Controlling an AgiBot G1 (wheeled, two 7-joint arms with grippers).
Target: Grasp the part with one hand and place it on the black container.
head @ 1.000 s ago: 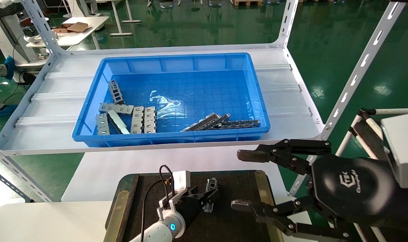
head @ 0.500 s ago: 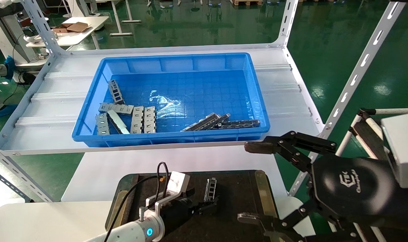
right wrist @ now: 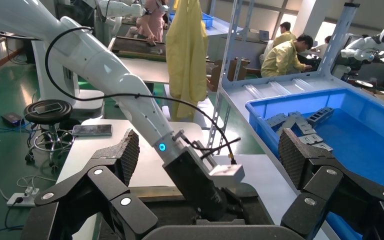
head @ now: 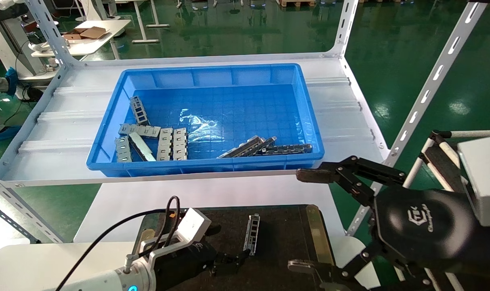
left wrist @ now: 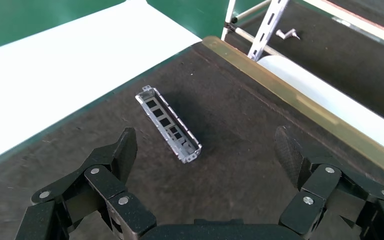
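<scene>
The part (head: 251, 235), a slim silver-grey metal channel with ladder-like slotted sides, lies flat on the black container (head: 285, 250), free of any grip; the left wrist view shows it (left wrist: 168, 123) resting open side up on the rough, felt-like black surface (left wrist: 240, 150). The container is a wide flat tray with brass-coloured strips along its side edges, set on a white table (head: 119, 210). Left gripper (head: 228, 262), black linkage fingers under a white wrist box with a looping black cable, is rising well above the near part of the tray, clear of the part and not touching it; jaws spread wide and empty, the textured pads (left wrist: 126, 147) flanking the part's near end in the wrist view. Right gripper (head: 309, 220), same black linkage build, hangs off the tray's right edge, fingers splayed apart with nothing between them; its own camera shows the ribbed pads (right wrist: 130, 150) well apart. Above the table, on a white ribbed metal shelf (head: 59, 133), stands a deep blue plastic bin (head: 212, 72) with a gridded floor. Inside, near the left wall: a cluster of short flat grey windowed plates (head: 148, 137), some side by side, one lying apart toward the back. Near the front right: more silver channel bars (head: 249, 146) leaning together, touching a dark chain-like strip (head: 289, 148). Green glossy floor beyond.
</scene>
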